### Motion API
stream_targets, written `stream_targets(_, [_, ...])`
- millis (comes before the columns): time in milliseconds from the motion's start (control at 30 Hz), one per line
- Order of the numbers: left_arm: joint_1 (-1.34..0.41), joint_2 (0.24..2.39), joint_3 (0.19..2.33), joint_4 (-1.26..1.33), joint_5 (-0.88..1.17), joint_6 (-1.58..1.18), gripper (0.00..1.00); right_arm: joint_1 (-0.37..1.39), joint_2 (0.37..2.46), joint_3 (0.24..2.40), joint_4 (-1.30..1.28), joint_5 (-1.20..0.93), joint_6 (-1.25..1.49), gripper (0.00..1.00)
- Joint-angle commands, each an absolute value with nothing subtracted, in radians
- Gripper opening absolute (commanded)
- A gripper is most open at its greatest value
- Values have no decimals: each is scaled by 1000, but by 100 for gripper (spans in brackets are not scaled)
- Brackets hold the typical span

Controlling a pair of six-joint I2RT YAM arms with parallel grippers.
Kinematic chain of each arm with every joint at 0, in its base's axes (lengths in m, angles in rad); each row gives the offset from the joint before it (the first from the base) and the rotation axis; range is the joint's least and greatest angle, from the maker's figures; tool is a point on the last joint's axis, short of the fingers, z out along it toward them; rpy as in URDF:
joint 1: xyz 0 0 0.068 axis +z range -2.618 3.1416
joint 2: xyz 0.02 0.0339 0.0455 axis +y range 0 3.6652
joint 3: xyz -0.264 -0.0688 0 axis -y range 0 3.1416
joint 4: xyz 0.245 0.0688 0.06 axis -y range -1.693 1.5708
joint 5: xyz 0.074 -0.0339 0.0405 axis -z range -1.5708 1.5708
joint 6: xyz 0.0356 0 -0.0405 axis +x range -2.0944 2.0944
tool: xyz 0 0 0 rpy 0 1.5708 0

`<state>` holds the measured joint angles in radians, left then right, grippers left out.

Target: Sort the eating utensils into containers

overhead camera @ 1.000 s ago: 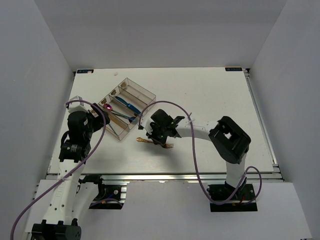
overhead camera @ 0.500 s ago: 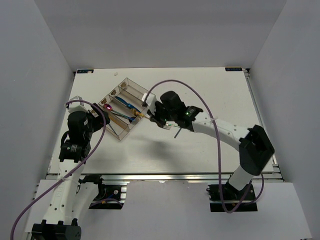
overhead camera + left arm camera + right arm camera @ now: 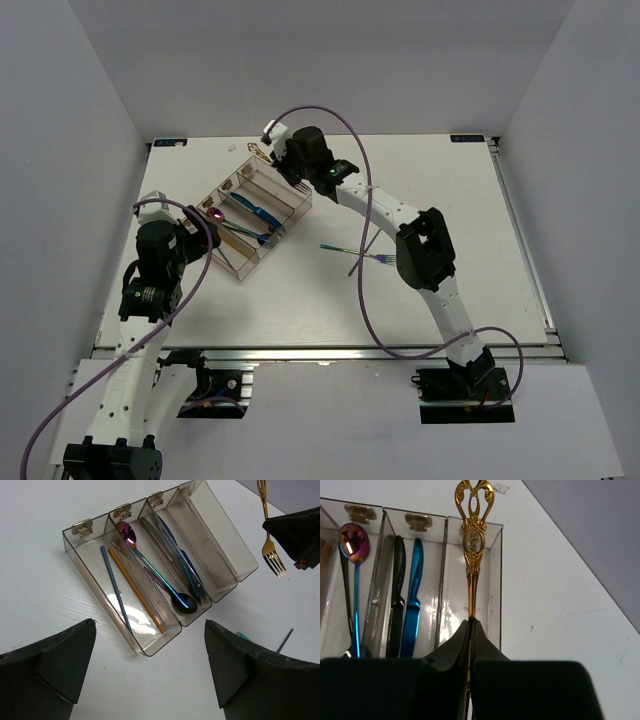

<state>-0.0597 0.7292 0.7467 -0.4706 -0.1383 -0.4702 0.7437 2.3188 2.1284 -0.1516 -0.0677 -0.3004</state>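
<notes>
My right gripper (image 3: 470, 622) is shut on a gold fork (image 3: 474, 540), whose ornate handle sticks out ahead of the fingers. It hangs above the far end of the clear tray (image 3: 495, 580), over the outermost compartment, where no utensil shows. From above, that gripper (image 3: 285, 160) is at the tray's (image 3: 300, 190) back corner. The left wrist view shows the fork (image 3: 272, 555) with its tines pointing down. My left gripper (image 3: 150, 625) stands open above the table at the tray's left corner. Inside lie a purple-rainbow spoon (image 3: 150, 567), a blue chopstick (image 3: 114, 587), a gold chopstick (image 3: 135, 590) and a blue knife (image 3: 187, 570).
An iridescent fork (image 3: 380, 260) and a slim dark stick (image 3: 357, 262) lie crossed on the table right of the tray. The right arm's purple cable (image 3: 362, 290) loops over them. White walls close in the table on three sides.
The right arm has swung from the table's middle to the tray's far corner, carrying the gold fork up with it. The left arm has not moved.
</notes>
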Motion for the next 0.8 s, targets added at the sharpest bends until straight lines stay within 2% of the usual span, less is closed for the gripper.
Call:
stream_targets(0, [-54,721,749,-463,-132,-457,98,732,2332,2200,-59,-129,-325,0])
stream_targets(233, [-54,730,747,-462,-106,-454,98,723,2422,2189,89,-189,-311,0])
stream_targets(500, [-54,721,746,-460,-98,-454,98,712,2511,2246,121,-115,-308,0])
stream_targets(533, [-54,719,746,-460,-98,-454,98,710,2502,2237,132,-94,-307,7])
stream_targets(600, [-52,718,746,-459,-97,-454,98,703,2490,2221,144,-97,-301,13])
stream_targets(633, [-54,718,746,-459,-97,-454,98,701,2478,2211,146,-97,-289,27])
stream_targets(700, [-54,718,746,-460,-95,-454,98,699,2464,2198,147,-86,-288,46])
stream_targets(733, [-52,718,746,-460,-97,-454,98,699,2447,2188,146,-77,-288,62])
stream_targets(767, [-54,716,746,-460,-98,-454,98,699,2436,2181,144,-75,-288,72])
